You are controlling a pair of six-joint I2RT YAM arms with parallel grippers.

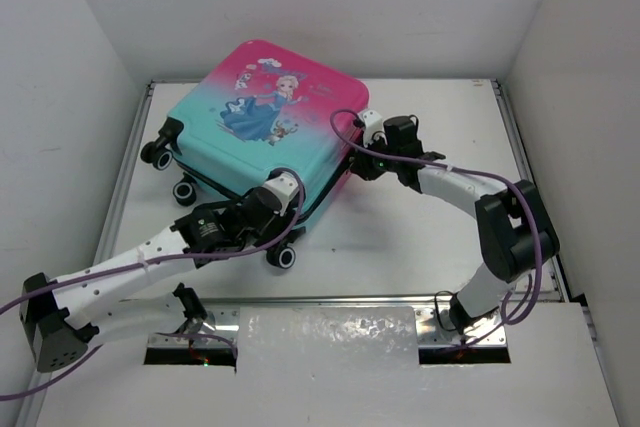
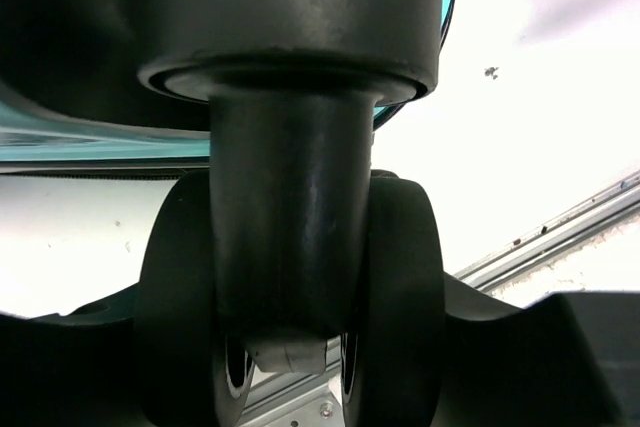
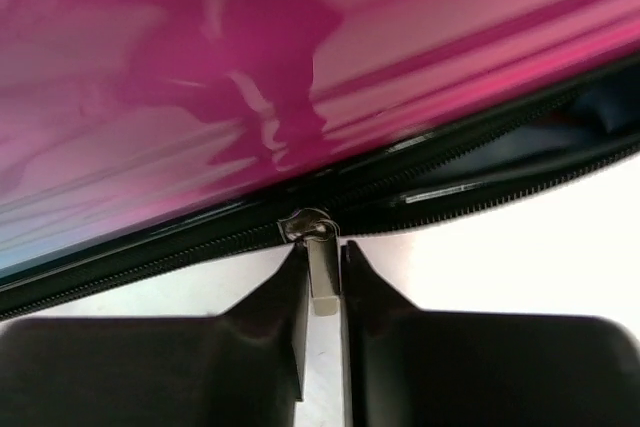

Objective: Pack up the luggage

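Note:
The luggage, a pink-to-teal suitcase with a princess print, lies flat on the white table, its printed side up. My left gripper is at its near corner. In the left wrist view a black caster wheel and its stem fill the space between my dark fingers; the gripper is shut on that wheel. My right gripper is at the pink side edge. In the right wrist view it is shut on the silver zipper pull; right of the slider the zipper gapes.
Three other black wheels show on the luggage's near-left end. White walls enclose the table on three sides. A metal rail runs along the front edge. Purple cables trail along both arms.

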